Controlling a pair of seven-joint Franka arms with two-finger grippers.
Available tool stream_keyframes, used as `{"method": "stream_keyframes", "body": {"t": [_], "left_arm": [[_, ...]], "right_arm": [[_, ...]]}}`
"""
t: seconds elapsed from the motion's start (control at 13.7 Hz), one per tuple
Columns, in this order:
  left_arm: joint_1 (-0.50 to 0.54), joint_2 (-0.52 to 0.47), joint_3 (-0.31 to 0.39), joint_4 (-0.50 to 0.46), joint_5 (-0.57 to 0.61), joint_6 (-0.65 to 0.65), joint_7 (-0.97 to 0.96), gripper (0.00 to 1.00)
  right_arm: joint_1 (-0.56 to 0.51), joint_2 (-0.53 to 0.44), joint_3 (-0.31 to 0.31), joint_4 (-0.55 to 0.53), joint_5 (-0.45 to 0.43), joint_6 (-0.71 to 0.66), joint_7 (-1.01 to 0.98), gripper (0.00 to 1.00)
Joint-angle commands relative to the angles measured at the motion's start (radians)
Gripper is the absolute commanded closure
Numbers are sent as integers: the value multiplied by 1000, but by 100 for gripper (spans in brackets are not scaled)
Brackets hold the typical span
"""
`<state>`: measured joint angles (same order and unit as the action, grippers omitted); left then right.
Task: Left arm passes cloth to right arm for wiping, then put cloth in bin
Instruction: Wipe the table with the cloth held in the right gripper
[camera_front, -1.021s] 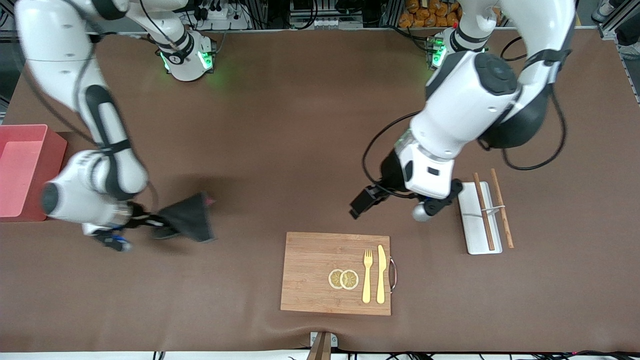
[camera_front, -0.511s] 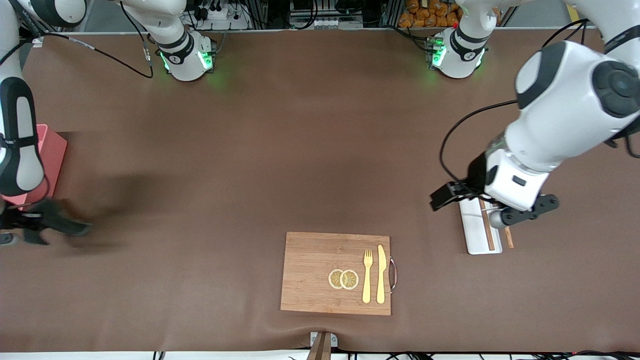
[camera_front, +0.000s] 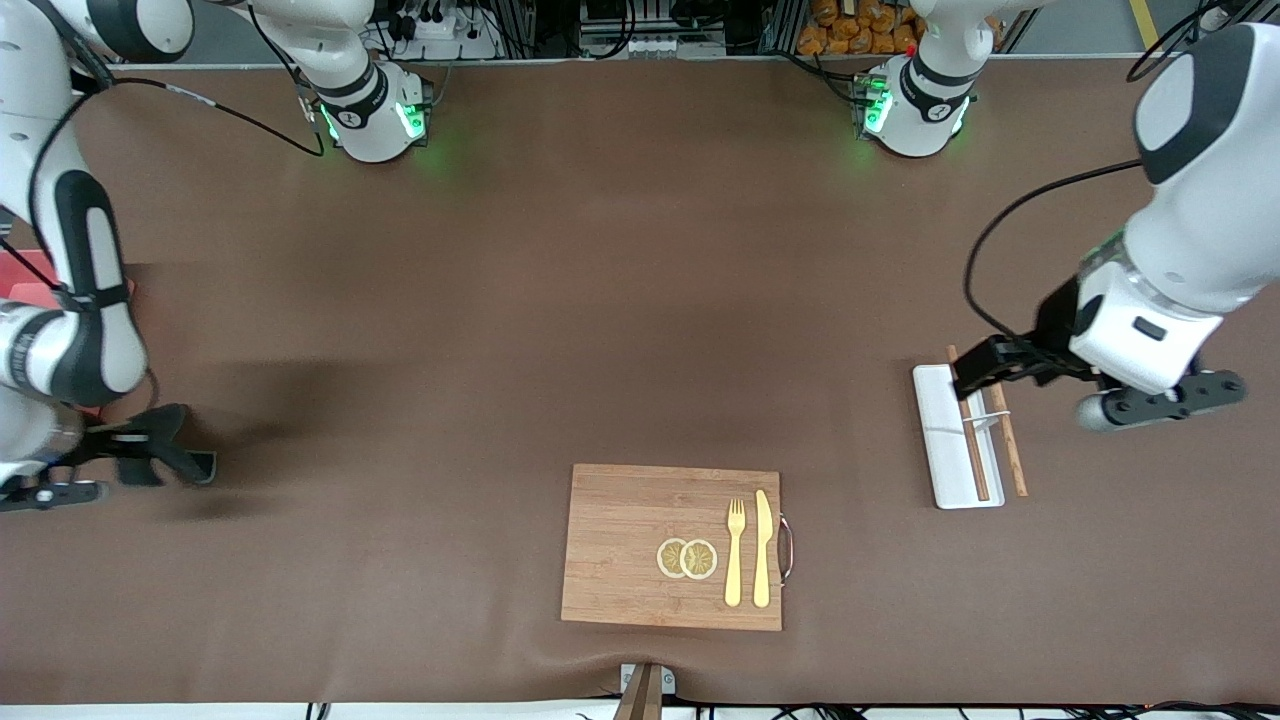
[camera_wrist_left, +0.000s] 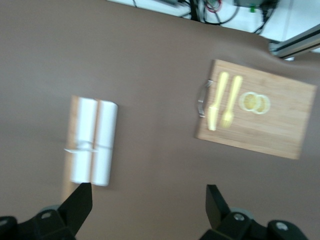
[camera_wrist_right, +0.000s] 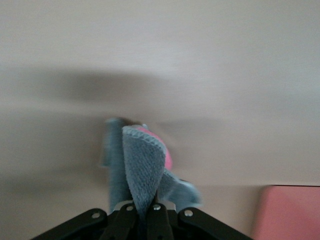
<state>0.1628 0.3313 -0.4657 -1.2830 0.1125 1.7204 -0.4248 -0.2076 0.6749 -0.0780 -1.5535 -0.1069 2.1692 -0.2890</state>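
My right gripper (camera_front: 118, 446) is shut on the dark grey cloth (camera_front: 168, 448), low over the table at the right arm's end, beside the pink bin (camera_front: 24, 272). The right arm hides most of the bin. In the right wrist view the cloth (camera_wrist_right: 141, 167) hangs out from between the shut fingers of the right gripper (camera_wrist_right: 150, 209), and a corner of the bin (camera_wrist_right: 290, 212) shows. My left gripper (camera_front: 978, 368) is open and empty, up over the white tray (camera_front: 935, 440). In the left wrist view the left gripper (camera_wrist_left: 147, 207) has its fingers spread wide, with nothing between them.
A wooden cutting board (camera_front: 640, 545) near the front edge holds two lemon slices (camera_front: 686, 558), a yellow fork (camera_front: 735, 550) and a yellow knife (camera_front: 762, 548). Wooden chopsticks (camera_front: 972, 430) lie across the white tray. The board (camera_wrist_left: 260, 115) and the tray (camera_wrist_left: 92, 140) also show in the left wrist view.
My right gripper has carried the cloth further toward the bin end of the table. My left arm has drawn back toward its own end, and its gripper is over the white tray.
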Motion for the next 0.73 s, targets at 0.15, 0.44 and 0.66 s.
{"method": "stream_keyframes", "body": {"t": [0.15,0.44,0.66], "left_arm": [[35,-55,2,-21,47,-97,58,0],[21,-133,48,-41,56,-171,80,0],[-55,-178,178,-93,-8,-173,84,0]], "right_arm": [[160,-23,21,-28,166,-142,335,100],[304,-28,43,-30,369,-199,575,100],[365,-47,89,-27,554,-216,741,100]]}}
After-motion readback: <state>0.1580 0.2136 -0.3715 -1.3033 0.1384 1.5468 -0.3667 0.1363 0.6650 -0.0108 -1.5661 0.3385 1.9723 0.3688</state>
